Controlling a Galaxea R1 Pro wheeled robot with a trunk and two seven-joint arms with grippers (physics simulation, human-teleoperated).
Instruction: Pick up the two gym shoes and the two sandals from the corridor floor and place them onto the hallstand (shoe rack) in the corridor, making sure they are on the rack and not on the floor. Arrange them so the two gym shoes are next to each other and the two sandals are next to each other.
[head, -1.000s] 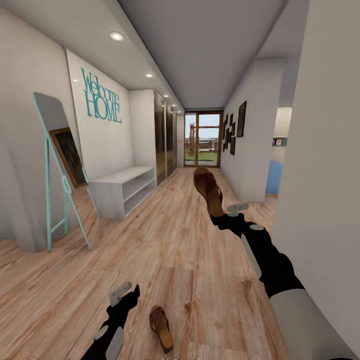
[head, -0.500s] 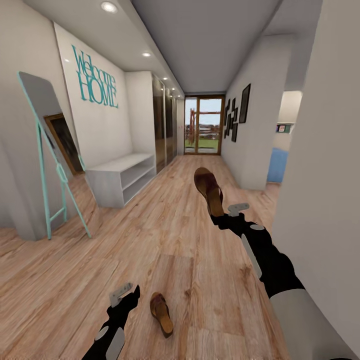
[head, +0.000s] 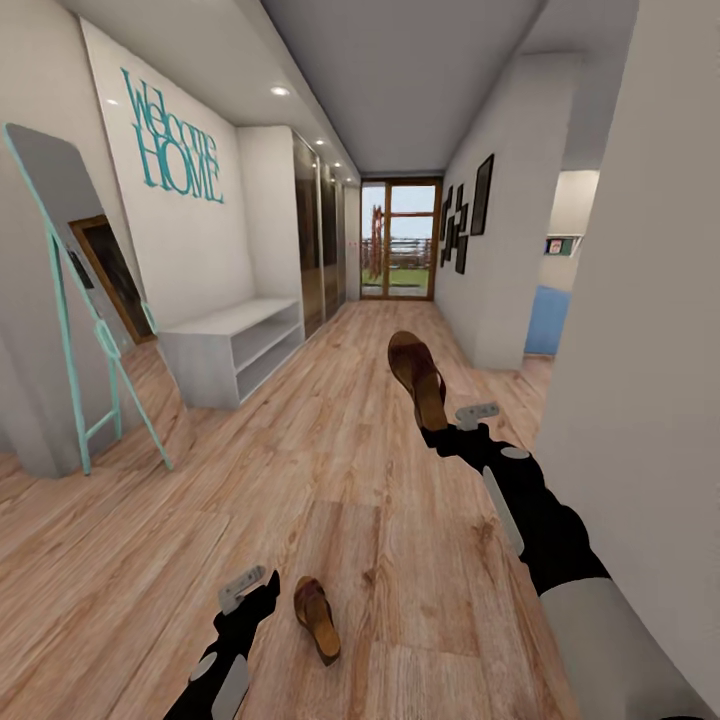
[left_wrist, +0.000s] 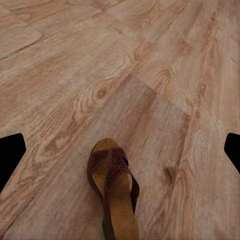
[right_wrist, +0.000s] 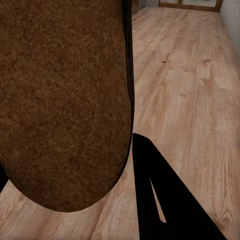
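My right gripper is shut on the heel end of one brown sandal, holding it above the corridor floor with its toe pointing away from me. That sandal's rough brown sole is close up in the right wrist view. The second sandal lies on the floor just right of my left gripper, whose fingers stand wide apart and hold nothing. It also shows in the left wrist view as a sandal with a tan footbed. The light-grey hallstand stands against the left wall ahead. The gym shoes are out of view.
A teal-framed standing mirror leans on the left wall before the hallstand. Dark wardrobe doors follow it, and a glass door closes the corridor's far end. A white wall runs close on my right.
The whole view has shifted: the camera tilted down and turned slightly right, so the hallstand and mirror sit higher and further left. Both arms keep their pose, and the held sandal stays gripped.
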